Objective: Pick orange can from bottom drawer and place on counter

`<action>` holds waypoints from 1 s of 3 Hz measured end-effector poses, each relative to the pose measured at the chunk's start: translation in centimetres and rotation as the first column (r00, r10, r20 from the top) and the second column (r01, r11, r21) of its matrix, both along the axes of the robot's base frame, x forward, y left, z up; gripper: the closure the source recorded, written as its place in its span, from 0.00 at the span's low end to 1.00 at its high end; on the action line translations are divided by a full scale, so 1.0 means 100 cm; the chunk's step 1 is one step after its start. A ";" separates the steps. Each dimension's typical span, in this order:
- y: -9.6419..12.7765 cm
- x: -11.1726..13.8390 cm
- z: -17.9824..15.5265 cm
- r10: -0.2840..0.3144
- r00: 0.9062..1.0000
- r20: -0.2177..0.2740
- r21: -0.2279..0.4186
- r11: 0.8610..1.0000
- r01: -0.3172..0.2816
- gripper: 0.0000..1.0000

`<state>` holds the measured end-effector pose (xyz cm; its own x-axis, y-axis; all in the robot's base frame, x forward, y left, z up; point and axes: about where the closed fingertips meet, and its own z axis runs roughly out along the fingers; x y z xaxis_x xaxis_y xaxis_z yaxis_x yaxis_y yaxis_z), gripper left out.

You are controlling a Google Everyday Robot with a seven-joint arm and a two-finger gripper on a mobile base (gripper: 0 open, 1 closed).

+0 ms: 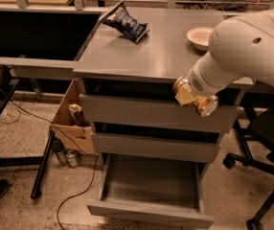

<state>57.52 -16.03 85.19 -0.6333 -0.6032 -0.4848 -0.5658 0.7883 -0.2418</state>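
Since the orange can is out of the drawer and hanging in the air, I read this as the carry leg: pick done, place not yet.

- desk [146, 56]: grey top, the target surface. The front-middle stretch is bare, and it's the nearest spot to where the can is now.
- arm [242, 47]: comes in from the right and covers the desk's right front corner. It is angled down and left so the wrist sits in front of the drawer stack, not over the top.
- bottom drawer [151, 181]: pulled right out, nothing visible in the tray. It's open because that's where the can came from in this task. The two drawers above it are partly open.
- chip bag [125, 22]: back left on the desk, well apart from the can.
- bowl [200, 36]: back right on the desk, partly behind the arm. It's the nearest obstacle if the place goes right.
- orange can [197, 98]: tilted, shiny end pointing down-right, in front of the top drawer's face and just below the desk's front edge. It touches neither.
- hand [188, 92]: at the wrist end, closed on the can. Nothing else supports the can, so the grip is carrying it.

Judgement: the can needs to rise above the desk edge before any move inward, or it will clip the lip. The tilt needs correcting to set it down upright.
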 end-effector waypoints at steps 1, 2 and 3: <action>0.016 0.012 0.034 0.018 0.999 0.039 -0.040 0.999 -0.016 1.00; 0.039 0.024 0.061 0.051 0.995 0.081 -0.079 0.996 -0.044 1.00; 0.058 0.050 0.078 0.082 0.991 0.106 -0.098 0.993 -0.071 1.00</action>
